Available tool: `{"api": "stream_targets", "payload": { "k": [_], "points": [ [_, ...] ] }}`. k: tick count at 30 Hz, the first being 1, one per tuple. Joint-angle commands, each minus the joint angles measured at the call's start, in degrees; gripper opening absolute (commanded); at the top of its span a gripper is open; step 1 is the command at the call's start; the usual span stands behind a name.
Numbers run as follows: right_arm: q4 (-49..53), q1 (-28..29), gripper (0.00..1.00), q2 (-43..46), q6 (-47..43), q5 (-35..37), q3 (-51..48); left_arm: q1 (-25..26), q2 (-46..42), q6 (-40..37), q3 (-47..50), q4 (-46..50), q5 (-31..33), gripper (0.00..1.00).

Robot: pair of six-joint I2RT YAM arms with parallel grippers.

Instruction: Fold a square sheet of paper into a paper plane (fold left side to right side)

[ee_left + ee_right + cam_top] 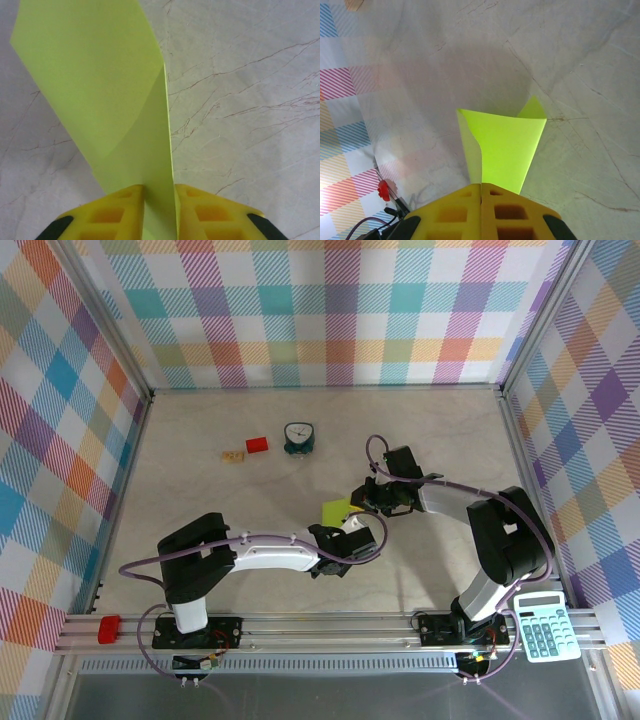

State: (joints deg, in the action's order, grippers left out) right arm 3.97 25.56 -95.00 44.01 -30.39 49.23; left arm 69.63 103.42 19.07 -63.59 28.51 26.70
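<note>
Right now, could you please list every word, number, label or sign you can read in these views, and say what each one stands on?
No text can be read in any view.
On the calculator: key legends and display are too small to read.
On the clock: dial markings are too small to read.
On the paper: plain, no print.
</note>
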Motion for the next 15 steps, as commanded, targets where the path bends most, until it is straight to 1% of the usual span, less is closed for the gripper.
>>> {"api": "stream_targets", "payload": {
  "k": [1,8,15],
  "points": [
    [-0.25,0.41,0.0,-0.88,0.36,-0.18,0.97,0.42,0.44,0.88,0.18,1.02,0.94,0.19],
    [0.33,0.43,0.0,-1.77,0.05,0.46,1.07,0.41,0.35,0.97,0.84,-0.3,-0.29,0.12],
    [1.85,0.38,0.0,-2.09,-0.78,3.01,0.67,0.33,0.97,1.22,0.84,-0.82,-1.47,0.07]
  ]
}}
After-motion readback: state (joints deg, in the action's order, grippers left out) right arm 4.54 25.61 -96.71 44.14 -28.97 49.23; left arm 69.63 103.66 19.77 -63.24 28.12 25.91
